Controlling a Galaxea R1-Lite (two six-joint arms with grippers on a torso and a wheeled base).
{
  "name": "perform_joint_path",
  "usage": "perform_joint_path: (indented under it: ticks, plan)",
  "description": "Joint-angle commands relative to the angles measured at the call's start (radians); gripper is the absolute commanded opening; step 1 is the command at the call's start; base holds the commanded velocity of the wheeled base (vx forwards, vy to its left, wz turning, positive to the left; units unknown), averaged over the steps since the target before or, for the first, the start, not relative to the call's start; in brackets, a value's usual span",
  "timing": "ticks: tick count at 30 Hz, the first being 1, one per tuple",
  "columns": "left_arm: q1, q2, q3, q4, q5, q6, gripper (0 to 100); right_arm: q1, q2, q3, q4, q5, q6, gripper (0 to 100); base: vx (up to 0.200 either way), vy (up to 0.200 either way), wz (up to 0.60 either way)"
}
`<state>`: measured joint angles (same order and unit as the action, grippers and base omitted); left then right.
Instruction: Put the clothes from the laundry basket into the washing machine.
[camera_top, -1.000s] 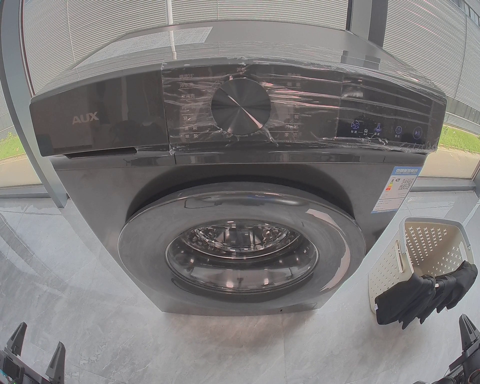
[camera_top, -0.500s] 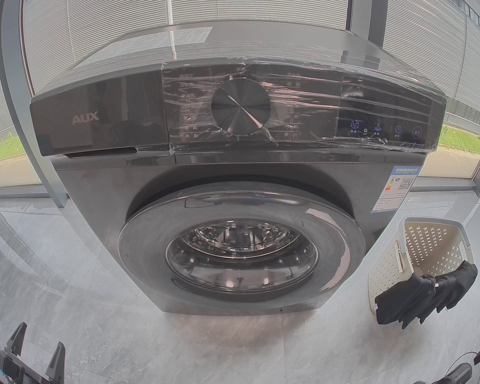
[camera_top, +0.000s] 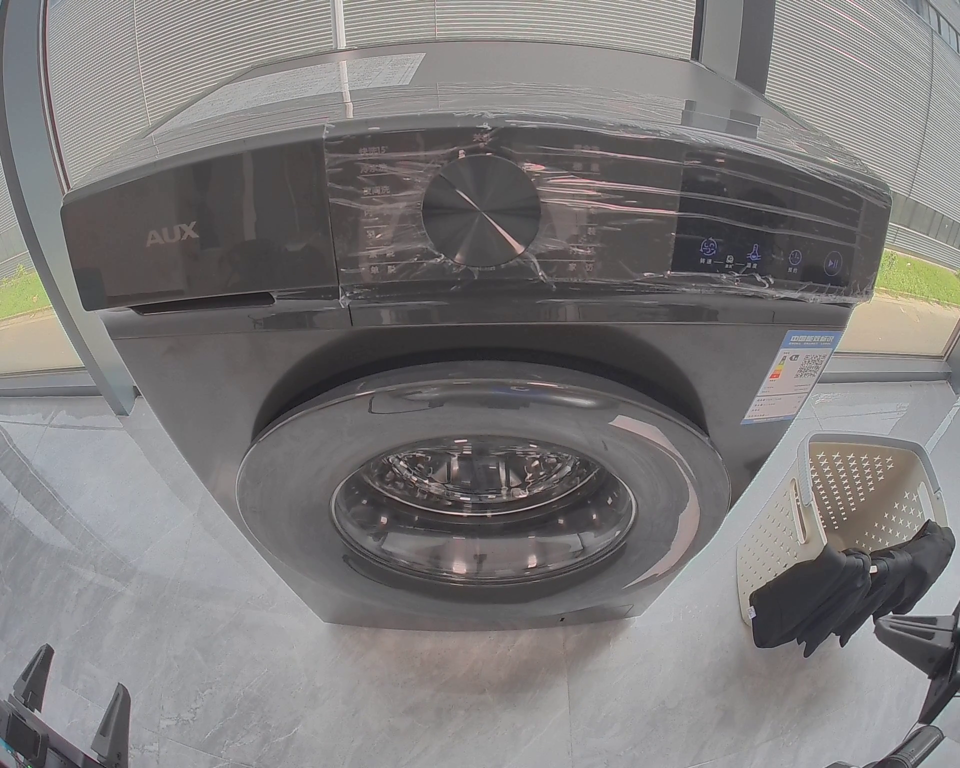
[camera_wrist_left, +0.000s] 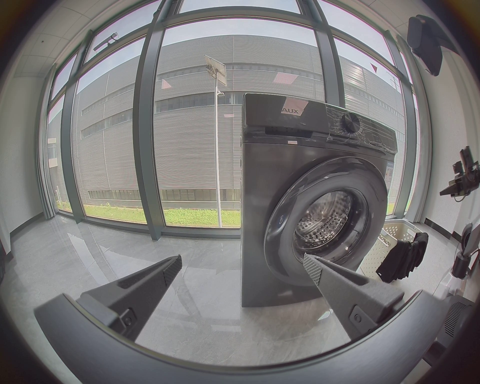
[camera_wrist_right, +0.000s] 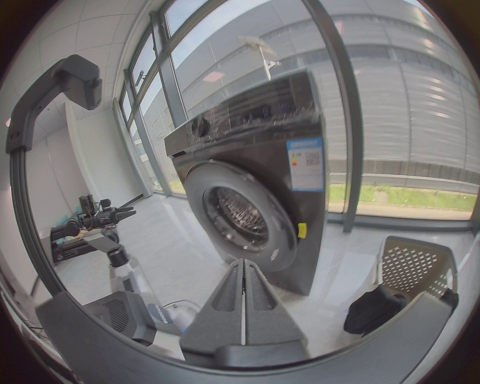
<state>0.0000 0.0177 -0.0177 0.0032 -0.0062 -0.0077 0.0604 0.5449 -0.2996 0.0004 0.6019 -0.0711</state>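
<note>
The dark grey washing machine (camera_top: 480, 330) stands straight ahead with its round glass door (camera_top: 480, 500) closed. To its right on the floor is the cream laundry basket (camera_top: 870, 480), with black clothes (camera_top: 810, 600) draped over its front rim. My right gripper (camera_top: 905, 633) sits low at the right, just beside the hanging clothes and not touching them. In the right wrist view its fingers (camera_wrist_right: 243, 280) are pressed together, shut and empty, with the machine ahead and the basket (camera_wrist_right: 417, 265) and clothes (camera_wrist_right: 372, 310) off to the right. My left gripper (camera_top: 70, 700) is low at the left, open (camera_wrist_left: 240, 265) and empty.
Grey tiled floor (camera_top: 450, 700) lies open in front of the machine. Tall windows with a slanted metal pillar (camera_top: 60, 250) run behind and to the left of it. The basket stands to the machine's right, with a gap of floor between them.
The right gripper dropped almost out of the head view, then came back up turned sideways, now closer to the black clothes. The left gripper, basket and door have not moved.
</note>
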Motion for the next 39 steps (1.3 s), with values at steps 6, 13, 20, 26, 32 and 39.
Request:
perform_joint_path:
  ticks: [6, 13, 20, 26, 32, 39]
  plan:
    - [0.0, -0.018, 0.016, 0.0, 0.0, -0.002, 100, 0.196, 0.478, -0.004, -0.215, 0.036, 0.065, 0, 0.0, 0.0, 0.0]
    - [0.0, -0.018, 0.016, 0.0, 0.0, -0.002, 100, 0.251, 0.606, -0.004, -0.376, 0.035, 0.168, 0, 0.0, 0.0, 0.0]
    - [0.0, -0.018, 0.016, 0.0, -0.001, -0.002, 100, 0.253, 0.662, -0.009, -0.428, -0.033, 0.174, 0, 0.0, 0.0, 0.0]
    - [0.0, -0.018, 0.016, 0.0, 0.0, -0.002, 100, 0.245, 0.673, -0.03, -0.431, -0.037, 0.177, 100, 0.0, 0.0, 0.0]
    - [0.0, -0.018, 0.018, -0.002, 0.0, -0.002, 100, 0.242, 0.675, -0.027, -0.431, -0.039, 0.175, 100, 0.0, 0.0, 0.0]
    - [0.0, -0.018, 0.016, 0.0, 0.0, -0.002, 100, 0.242, 0.716, -0.047, -0.464, -0.04, 0.175, 0, 0.0, 0.0, 0.0]
